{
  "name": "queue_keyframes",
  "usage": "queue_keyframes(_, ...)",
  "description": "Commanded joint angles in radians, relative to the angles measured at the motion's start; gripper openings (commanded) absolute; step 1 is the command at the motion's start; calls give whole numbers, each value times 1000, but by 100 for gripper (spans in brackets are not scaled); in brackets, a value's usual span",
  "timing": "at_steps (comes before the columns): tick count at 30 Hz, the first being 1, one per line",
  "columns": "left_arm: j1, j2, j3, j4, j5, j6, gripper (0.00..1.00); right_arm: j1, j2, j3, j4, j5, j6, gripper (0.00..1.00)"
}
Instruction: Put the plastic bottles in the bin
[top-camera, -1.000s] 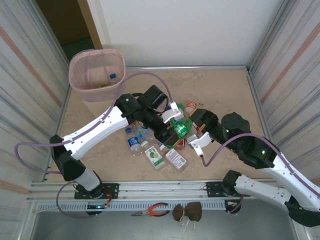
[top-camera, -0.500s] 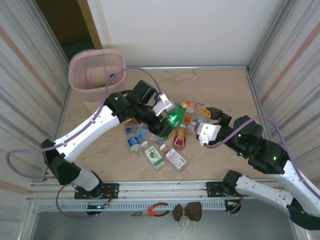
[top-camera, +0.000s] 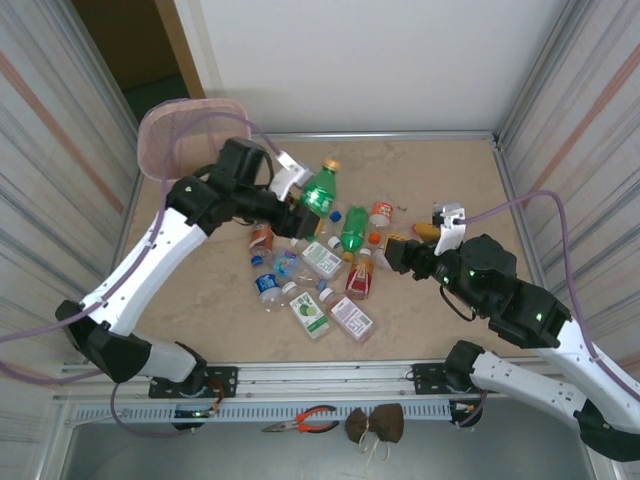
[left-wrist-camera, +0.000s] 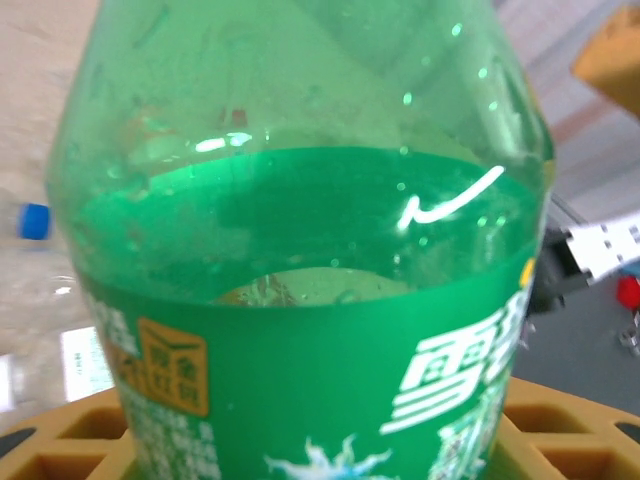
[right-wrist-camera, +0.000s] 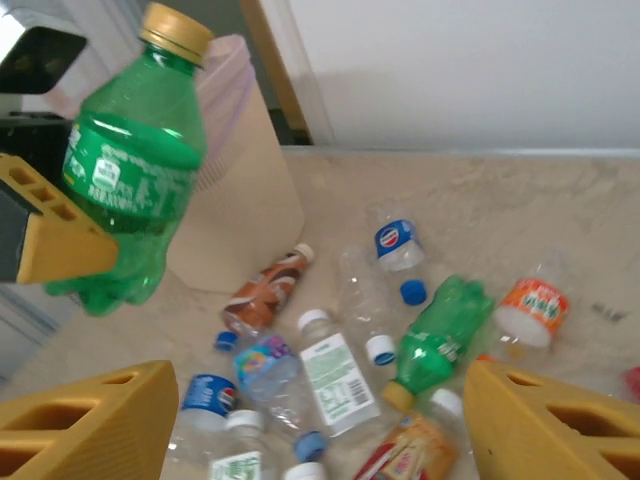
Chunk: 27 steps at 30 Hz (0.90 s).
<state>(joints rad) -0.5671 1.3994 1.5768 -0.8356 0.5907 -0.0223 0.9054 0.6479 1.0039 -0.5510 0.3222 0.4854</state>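
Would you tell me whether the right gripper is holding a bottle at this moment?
No, the right gripper is open, its yellow fingers wide apart with nothing held between them.

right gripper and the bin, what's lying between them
Loose plastic bottles scattered on the table, plus the green bottle the left gripper holds up, seen in the right wrist view.

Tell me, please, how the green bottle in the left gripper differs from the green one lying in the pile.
The held bottle is clamped in the left gripper above the table; the lying bottle rests free on it. The held bottle is cap up, tilted; the lying bottle is on its side. Both are green with yellowish caps.
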Motion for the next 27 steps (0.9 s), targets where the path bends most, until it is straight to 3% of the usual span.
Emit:
queue_keyframes(1,83,-28,50,49,11,-33,52,-1,23,6,-17,23,252,75)
queue_keyframes(15,456,83,229,135,115,-175,50,-104,148,101,-109,-132,265,81)
queue_keyframes(27,631,198,243,79,92,-171,49,-152,167,119,-114,-191,262,81)
